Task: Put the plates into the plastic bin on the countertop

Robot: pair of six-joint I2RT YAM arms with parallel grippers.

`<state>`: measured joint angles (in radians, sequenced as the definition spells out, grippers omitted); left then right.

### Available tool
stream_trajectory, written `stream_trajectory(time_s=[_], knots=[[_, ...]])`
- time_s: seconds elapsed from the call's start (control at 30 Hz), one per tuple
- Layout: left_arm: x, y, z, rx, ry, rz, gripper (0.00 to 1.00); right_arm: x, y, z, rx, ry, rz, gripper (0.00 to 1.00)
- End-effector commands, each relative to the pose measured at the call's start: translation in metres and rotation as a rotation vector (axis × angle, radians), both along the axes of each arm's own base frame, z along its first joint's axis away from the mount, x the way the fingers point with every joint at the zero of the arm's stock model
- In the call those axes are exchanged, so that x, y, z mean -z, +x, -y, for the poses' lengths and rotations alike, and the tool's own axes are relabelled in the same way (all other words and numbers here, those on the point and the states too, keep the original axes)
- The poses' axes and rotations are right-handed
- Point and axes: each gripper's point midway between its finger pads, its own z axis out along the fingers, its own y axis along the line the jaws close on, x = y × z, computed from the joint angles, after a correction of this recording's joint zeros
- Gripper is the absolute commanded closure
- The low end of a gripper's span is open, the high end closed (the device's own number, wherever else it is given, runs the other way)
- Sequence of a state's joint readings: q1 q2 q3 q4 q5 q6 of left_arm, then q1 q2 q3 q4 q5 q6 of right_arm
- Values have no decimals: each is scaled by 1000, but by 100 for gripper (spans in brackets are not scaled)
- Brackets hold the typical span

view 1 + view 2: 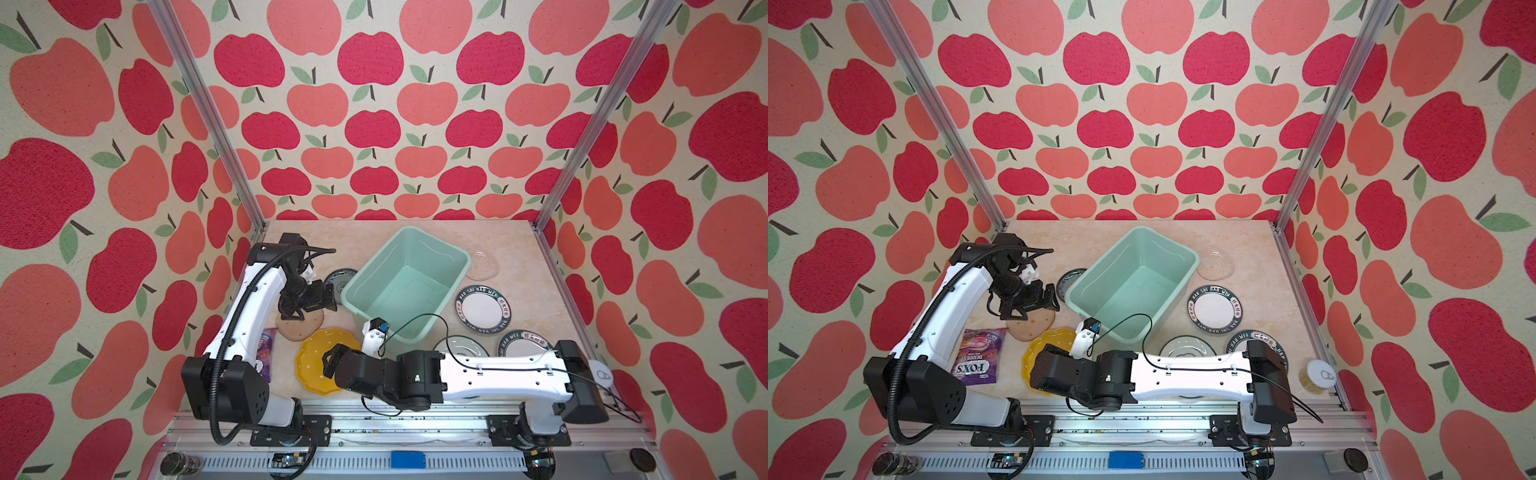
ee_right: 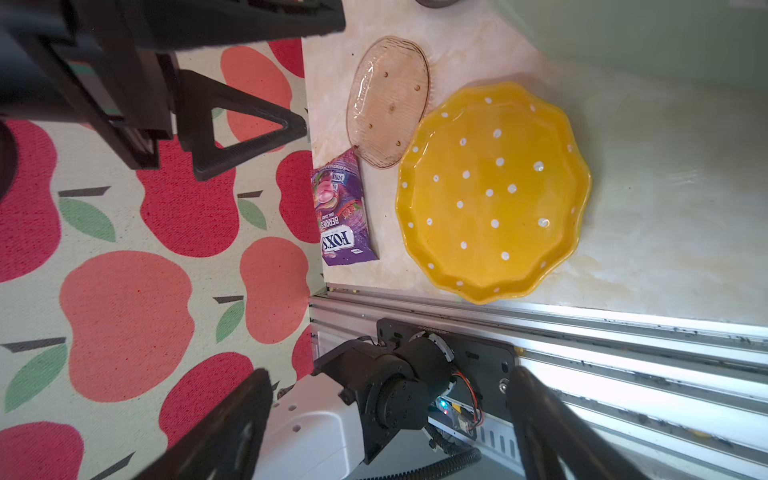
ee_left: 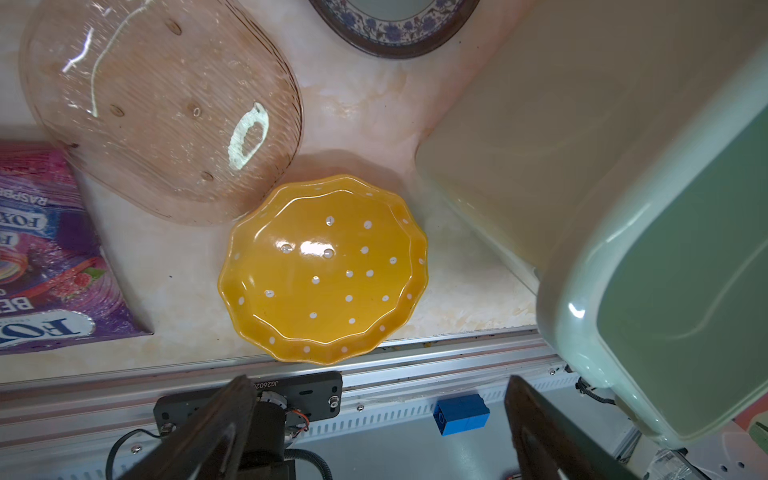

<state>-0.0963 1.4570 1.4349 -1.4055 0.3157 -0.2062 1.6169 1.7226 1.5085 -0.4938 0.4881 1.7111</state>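
Right gripper [image 1: 328,363], spread empty, hovers over yellow plate [image 1: 311,368]; left gripper [image 1: 330,297], likewise spread, beside plastic bin [image 1: 415,253].

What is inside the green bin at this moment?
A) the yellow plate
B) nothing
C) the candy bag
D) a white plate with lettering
B: in both top views the bin shows a bare floor, and the yellow plate lies outside it.

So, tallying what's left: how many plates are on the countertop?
7: yellow plate, tinted glass plate front left; dark plate left of bin; clear plate right of bin; lettered plate, second lettered plate, thin-rimmed plate front right, two partly under the right arm.
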Motion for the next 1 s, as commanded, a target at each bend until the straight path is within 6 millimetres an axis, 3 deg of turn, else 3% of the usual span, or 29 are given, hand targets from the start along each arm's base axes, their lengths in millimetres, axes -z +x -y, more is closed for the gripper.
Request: stream_trajectory(time_s=[0.0,0.27,0.5,0.67,0.8,0.97], knots=[[13,-7,-6,-5,2,-60,4,6,12,1,110,26,2,9],[40,-2,-26,-54,35,-122,6,47,15,-6,136,-13,-12,12],[48,9,-16,35,-44,-9,4,74,21,-6,131,-12,-94,12],[57,8,-1,77,-158,-37,5,83,30,-15,126,19,-114,11],[70,8,-2,85,-157,-87,6,93,38,-17,132,37,-139,10],[91,8,-8,60,-119,-143,6,118,32,2,166,-45,-245,10]])
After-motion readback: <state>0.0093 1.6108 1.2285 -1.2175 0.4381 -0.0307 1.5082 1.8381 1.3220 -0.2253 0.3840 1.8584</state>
